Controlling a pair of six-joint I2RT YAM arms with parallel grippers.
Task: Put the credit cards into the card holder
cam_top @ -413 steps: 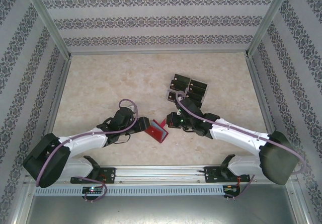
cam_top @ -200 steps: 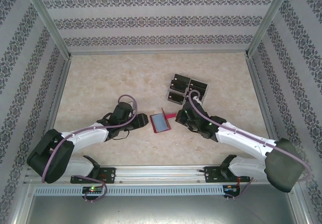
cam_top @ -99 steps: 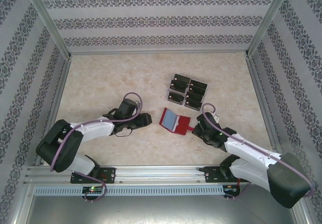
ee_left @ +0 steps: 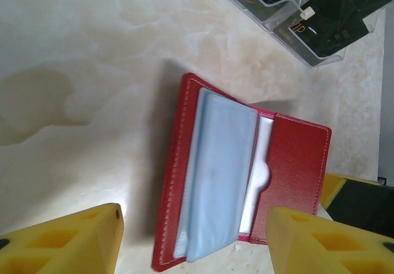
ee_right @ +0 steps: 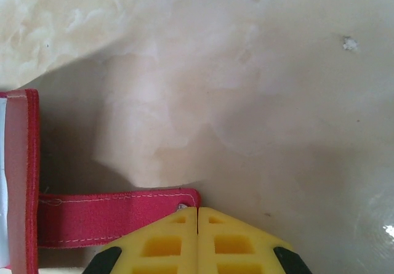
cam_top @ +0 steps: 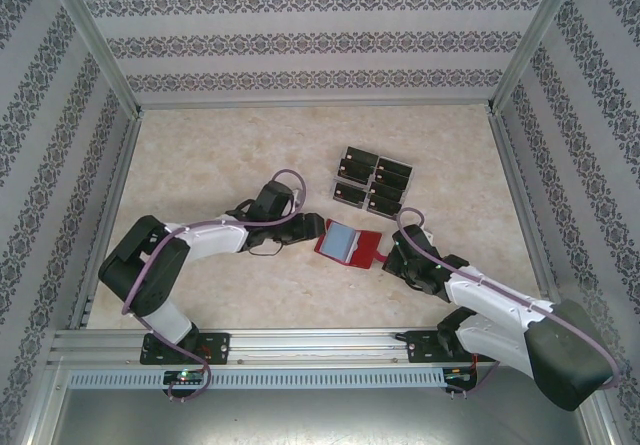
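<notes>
Card holder (cam_top: 352,248) lay open and flat on table (cam_top: 220,165), slightly toward 5 o'clock of table centre, grey-blue pockets (ee_left: 218,175) facing up. Credit cards (cam_top: 373,182) sat in a clear tray (ee_left: 294,47) near holder's 1 o'clock, not touching it. Left gripper (cam_top: 313,227) was at holder's 9 o'clock edge, jaws spread wide, the holder ahead of the fingers, no contact visible. Right gripper (cam_top: 386,256) was at holder's 4 o'clock, jaws fully closed, tips touching the end of snap tab (ee_right: 111,217). Couldn't tell whether tab was pinched or only pressed.
</notes>
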